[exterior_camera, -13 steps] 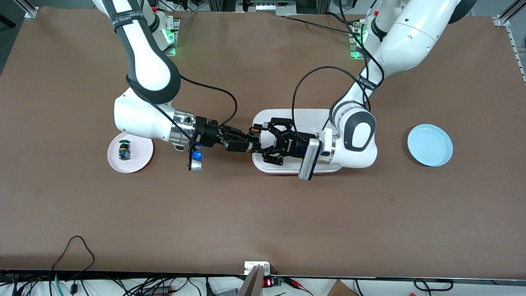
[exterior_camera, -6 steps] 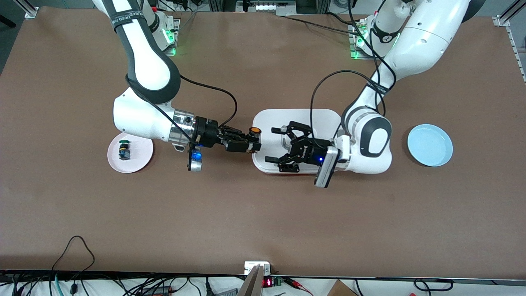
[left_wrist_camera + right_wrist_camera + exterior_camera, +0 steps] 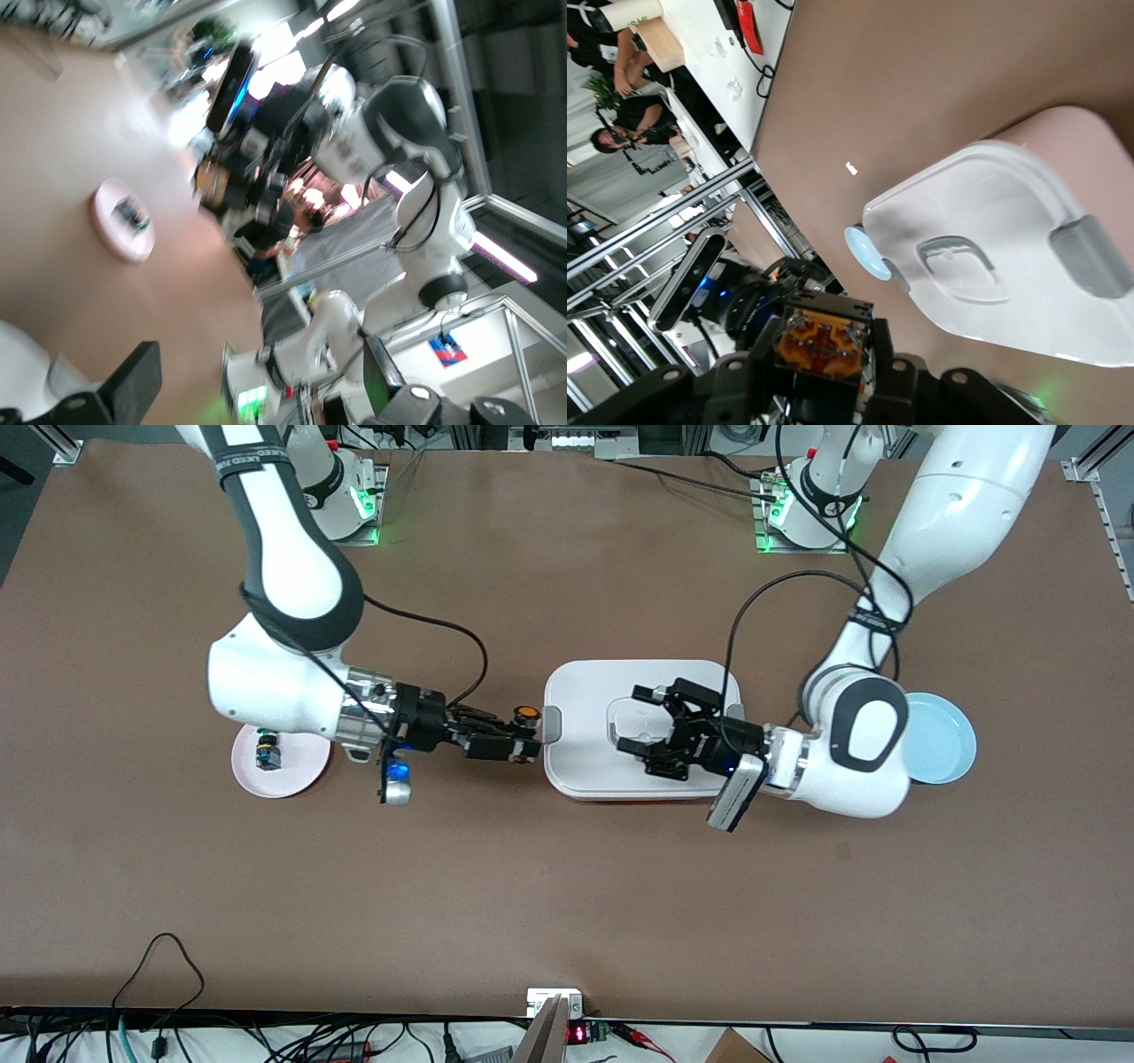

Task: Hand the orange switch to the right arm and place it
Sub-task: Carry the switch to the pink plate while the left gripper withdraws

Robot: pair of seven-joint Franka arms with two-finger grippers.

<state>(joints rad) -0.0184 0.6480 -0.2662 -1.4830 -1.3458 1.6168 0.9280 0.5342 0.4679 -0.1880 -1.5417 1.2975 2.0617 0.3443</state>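
The orange switch is gripped in my right gripper, which is shut on its black body just off the end of the white lidded box, above the table. In the right wrist view the switch's orange-tan base sits between the right gripper's fingers. My left gripper is open and empty over the box lid, apart from the switch. In the left wrist view the left gripper has its jaws wide apart with nothing between them.
A pink plate with a green-capped switch lies under the right arm's wrist. A light blue plate lies at the left arm's end, partly hidden by the left arm. The pink plate also shows in the left wrist view.
My left gripper has drawn back from the switch, toward the blue plate, open. My right gripper has carried the switch away from the box toward the pink plate.
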